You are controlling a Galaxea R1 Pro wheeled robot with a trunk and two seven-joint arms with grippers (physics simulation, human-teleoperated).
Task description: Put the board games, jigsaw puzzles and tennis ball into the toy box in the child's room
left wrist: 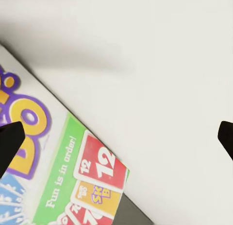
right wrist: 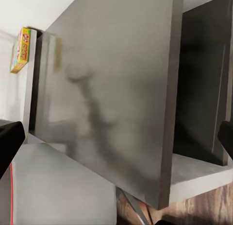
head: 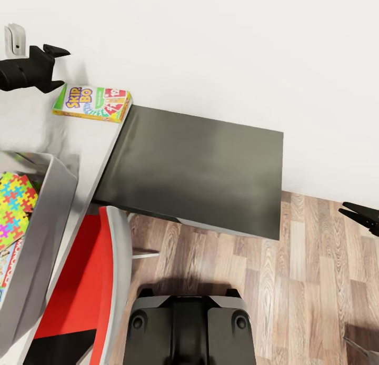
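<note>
The Skip-Bo game box lies flat at the back edge of the table, right where the pale top meets the dark part. Its long side runs along the wall. The left claw hangs just above its far left end, much nearer than the right claw. The left claw's fingers are wide apart and hold nothing. The right claw is open and empty too. The toy box sits at the near left with a jigsaw puzzle inside.
</note>
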